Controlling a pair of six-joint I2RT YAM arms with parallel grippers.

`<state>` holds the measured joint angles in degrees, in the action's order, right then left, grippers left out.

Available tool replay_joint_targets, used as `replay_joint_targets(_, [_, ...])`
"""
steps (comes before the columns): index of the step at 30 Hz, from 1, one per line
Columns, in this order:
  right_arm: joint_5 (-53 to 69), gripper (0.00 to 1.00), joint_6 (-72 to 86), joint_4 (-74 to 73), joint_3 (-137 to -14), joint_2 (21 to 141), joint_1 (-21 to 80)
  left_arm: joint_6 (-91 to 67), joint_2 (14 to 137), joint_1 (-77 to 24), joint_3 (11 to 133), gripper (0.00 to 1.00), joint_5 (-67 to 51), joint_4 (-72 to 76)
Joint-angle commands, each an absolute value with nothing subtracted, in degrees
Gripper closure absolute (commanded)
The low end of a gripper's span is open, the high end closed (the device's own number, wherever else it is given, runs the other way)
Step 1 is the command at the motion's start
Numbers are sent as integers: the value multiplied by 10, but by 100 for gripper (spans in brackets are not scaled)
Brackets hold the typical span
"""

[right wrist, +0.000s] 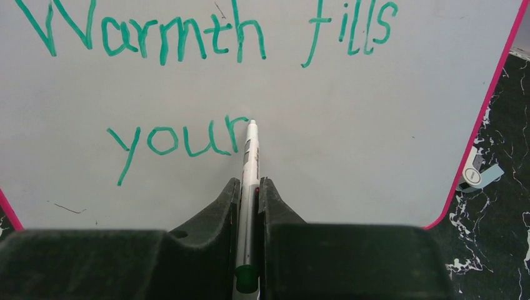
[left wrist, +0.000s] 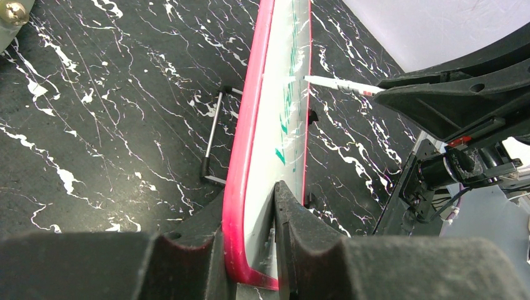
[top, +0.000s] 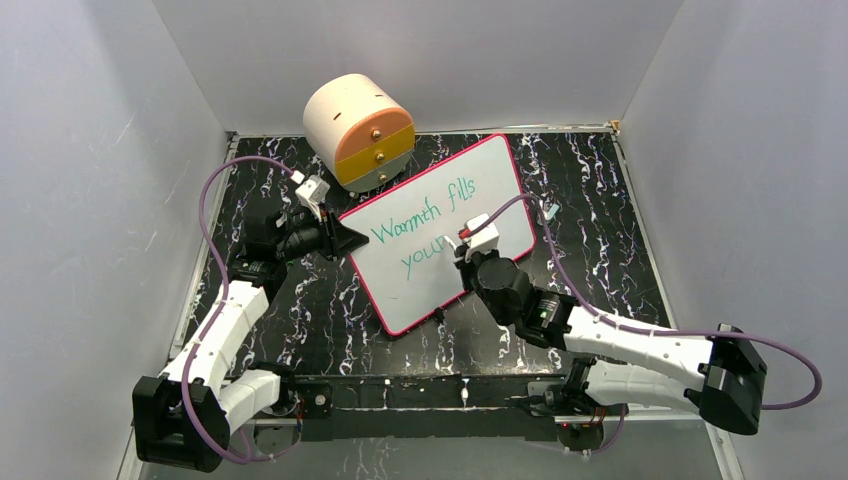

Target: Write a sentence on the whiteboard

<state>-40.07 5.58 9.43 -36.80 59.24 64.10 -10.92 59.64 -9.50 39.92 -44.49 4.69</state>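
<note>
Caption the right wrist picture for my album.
Right fingers hold a marker at the whiteboard, its green sentence reaching "your".

The left arm stretches forward, its left pincer clamped tight. The right arm angles inward toward the middle, its right pincer likewise closed, pointing forward.

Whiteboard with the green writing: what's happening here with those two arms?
One arm steadies the board while the other writes on it. The left gripper is clamped on the red edge of the whiteboard. The right gripper grips a marker, with its tip at the end of the word "your". The sentence reads "Warmth fills your" at this point.
</note>
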Motion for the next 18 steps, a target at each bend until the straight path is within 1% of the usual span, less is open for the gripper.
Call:
replay_joint_targets(1, [-409,100,59,101,-365,556,638,-16,623,-105,365,100,-367,-50])
replay_joint_targets(9, [-403,100,63,74,-352,534,605,-17,626,-105,366,100,-366,-52])
replay_joint_targets(18, [-347,100,68,84,-336,516,553,-18,626,-105,365,100,-367,-51])
